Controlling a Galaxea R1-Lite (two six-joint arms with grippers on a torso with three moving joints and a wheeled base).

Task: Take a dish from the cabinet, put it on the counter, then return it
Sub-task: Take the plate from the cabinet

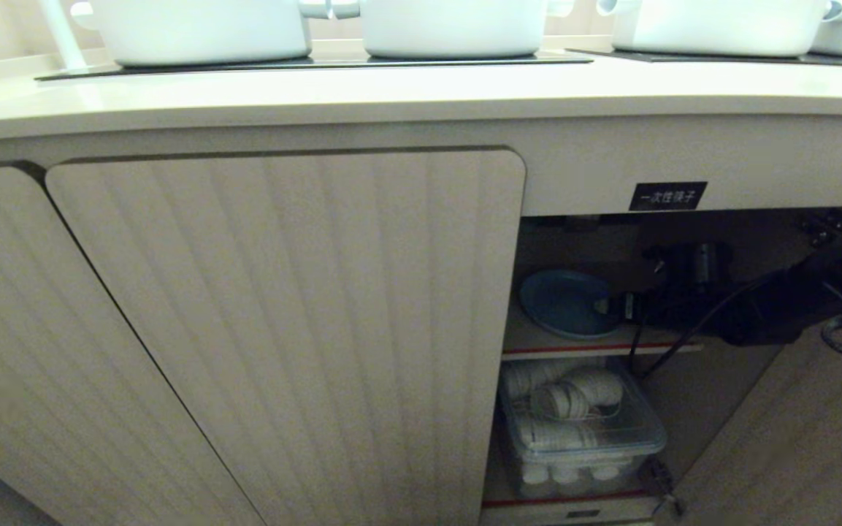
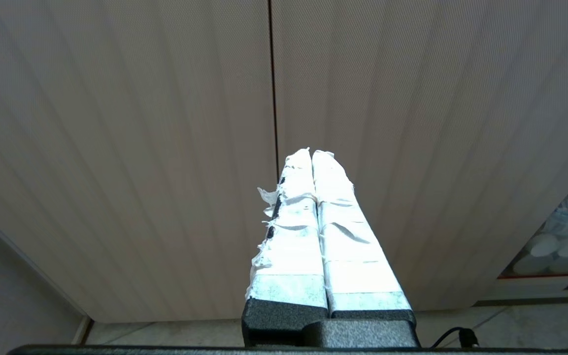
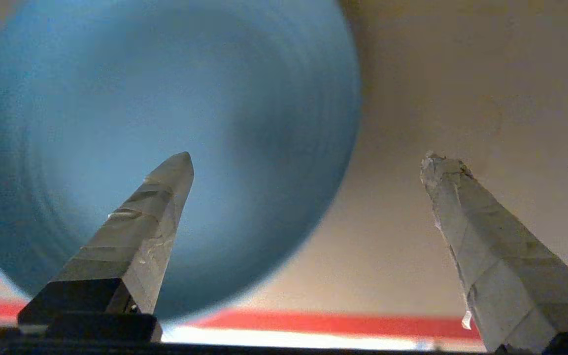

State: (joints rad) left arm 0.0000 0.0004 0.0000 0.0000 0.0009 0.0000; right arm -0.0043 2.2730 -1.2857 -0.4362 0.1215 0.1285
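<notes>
1. Dish: round shallow light-blue plate (image 1: 565,303), flat on upper inner shelf (image 1: 537,340) of beige ribbed-door cabinet (image 1: 282,329); not yet lifted.
2. Right gripper (image 3: 308,162): inside cabinet, fingers spread wide, nothing held. One taped finger (image 3: 165,197) over plate face, other over bare shelf beside rim.
3. Left gripper (image 2: 311,158): fingers pressed together, parked facing closed door.
4. Below: clear lidded plastic box of white cups (image 1: 581,431) on lower shelf.
5. Above: cream-beige counter (image 1: 421,95), white pots (image 1: 453,25) on black panels.
6. Risks, judged: closing without straddling rim, so plate slides on shelf; plate tilting out of a thin pinch; arm cable (image 1: 683,329) catching shelf edge.
</notes>
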